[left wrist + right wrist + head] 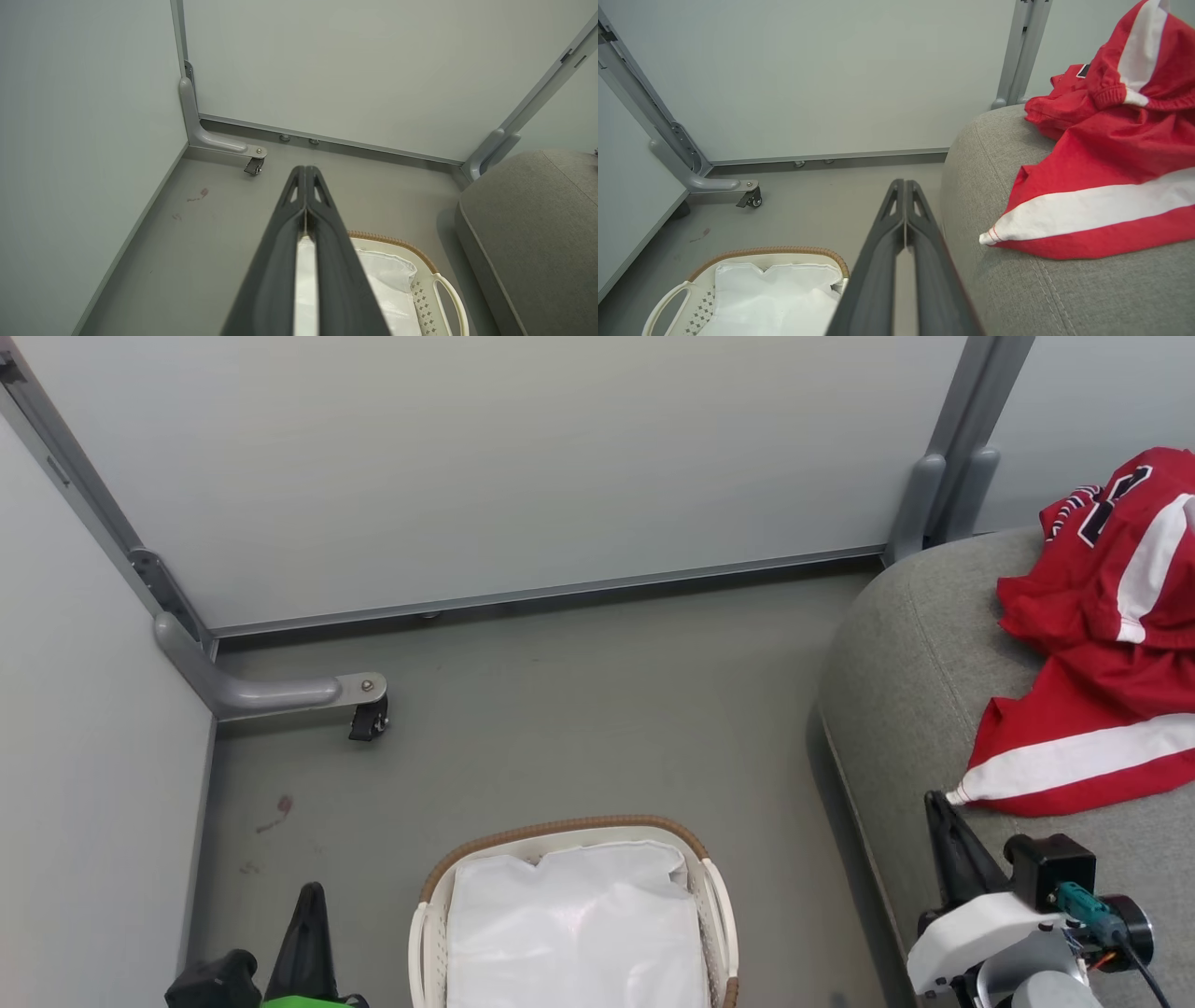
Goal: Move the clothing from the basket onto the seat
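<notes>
left gripper (pixel 305 170): fingers pressing together, pinching nothing; hanging over the floor just left of the basket, tips pointing at the partition corner.
caster bracket (pixel 367 709): sitting on the floor at the partition foot, well apart from everything; not in play.
basket (pixel 560 828): sitting on the floor between the two grippers; the visible part is showing just the white liner (pixel 574 924), so I'm reading it as emptied.
right gripper (pixel 904 183): fingers pressing together, holding nothing; hovering at the seat's near-left edge, between basket and cushion.
seat (pixel 915 644): grey cushion right of the basket, carrying the load.
clothing (pixel 1102 644): red jerseys and shorts lying crumpled on the seat; the white-striped hem corner is lying just beyond the right gripper's tips, to their right and apart from them; well apart from the left gripper.
judgement: both pincers probably idling closed and empty because nothing looks left to pick; task looking done.
</notes>
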Controlling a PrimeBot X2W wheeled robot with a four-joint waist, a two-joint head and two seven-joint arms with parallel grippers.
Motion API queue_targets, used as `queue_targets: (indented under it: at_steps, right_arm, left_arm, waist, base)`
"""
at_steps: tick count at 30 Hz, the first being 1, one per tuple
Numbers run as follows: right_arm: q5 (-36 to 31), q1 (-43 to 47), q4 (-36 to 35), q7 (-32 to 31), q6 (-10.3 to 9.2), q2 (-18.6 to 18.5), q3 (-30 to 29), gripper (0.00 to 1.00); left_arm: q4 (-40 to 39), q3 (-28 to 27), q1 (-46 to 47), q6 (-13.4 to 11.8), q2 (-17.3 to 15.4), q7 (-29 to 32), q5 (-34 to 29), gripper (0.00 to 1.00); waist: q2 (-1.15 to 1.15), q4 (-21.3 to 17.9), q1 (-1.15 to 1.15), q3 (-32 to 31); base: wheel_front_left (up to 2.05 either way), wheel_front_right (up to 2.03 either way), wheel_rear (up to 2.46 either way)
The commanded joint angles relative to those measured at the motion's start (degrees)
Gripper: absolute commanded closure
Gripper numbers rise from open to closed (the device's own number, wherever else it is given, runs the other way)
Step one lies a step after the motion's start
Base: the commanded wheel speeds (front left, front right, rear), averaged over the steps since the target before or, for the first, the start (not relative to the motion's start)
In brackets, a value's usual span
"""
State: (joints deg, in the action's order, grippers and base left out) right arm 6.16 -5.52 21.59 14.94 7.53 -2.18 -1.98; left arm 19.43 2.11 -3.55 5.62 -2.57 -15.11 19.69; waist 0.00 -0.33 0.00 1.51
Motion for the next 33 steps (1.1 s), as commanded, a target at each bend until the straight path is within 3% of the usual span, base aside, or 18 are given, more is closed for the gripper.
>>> queue_targets:
  at_steps: [1, 33]
  right_arm:
    - [2.16, -0.76, -0.32, -0.79, 0.00, -0.13, -0.53, 1.00]
    - [34.60, -0.62, -3.53, -8.58, -0.02, -0.41, -1.90, 1.00]
  left_arm:
    - [-0.48, -0.31, 0.40, 0.05, -0.04, 0.63, 1.92, 1.00]
    - [-2.56, -3.53, 4.25, 0.81, -0.19, 8.69, 29.18, 1.00]
  waist:
    - [0.00, 0.00, 0.00, -0.02]
    - [0.00, 0.09, 0.00, -0.36]
  base:
    - [0.00, 0.00, 0.00]
    - [0.00, 0.00, 0.00]
